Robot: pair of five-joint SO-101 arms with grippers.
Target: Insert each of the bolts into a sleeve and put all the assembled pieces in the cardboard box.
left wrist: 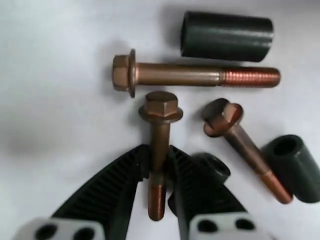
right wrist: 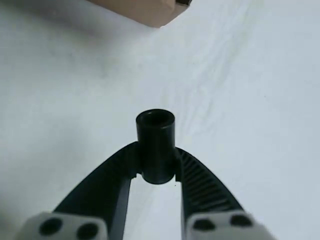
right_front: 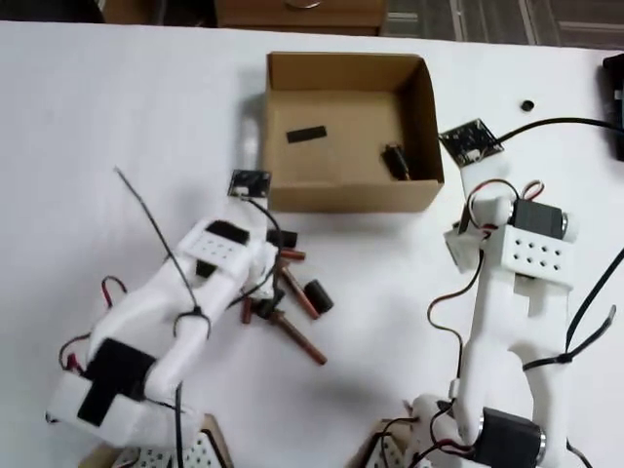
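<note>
The left gripper's (left wrist: 159, 155) jaws clamp a stiff, probably slippery bolt (left wrist: 160, 107) mid-shank, a sensible hold, while the right gripper's (right wrist: 156, 152) jaws pinch a light, rigid sleeve (right wrist: 156, 125).

Parts counted, kind by kind

Three copper-coloured bolts are counted in the left wrist view: a long bolt (left wrist: 195, 77), a middle bolt (left wrist: 161, 107) and a slanted bolt (left wrist: 240, 145). Three black sleeves are counted beside them: a top sleeve (left wrist: 227, 36), a side sleeve (left wrist: 292, 167) and a half-hidden sleeve (left wrist: 215, 165). A fourth sleeve (right wrist: 156, 130) is counted in the right wrist view. One cardboard box (right_front: 341, 190) is counted from above, with two dark pieces inside it, a flat piece (right_front: 306, 135) and a corner piece (right_front: 395, 161). Two grippers are counted, the left gripper (left wrist: 159, 150) and the right gripper (right wrist: 156, 150). Two small circuit boards are counted, one board (right_front: 250, 181) and another board (right_front: 471, 141).
</note>
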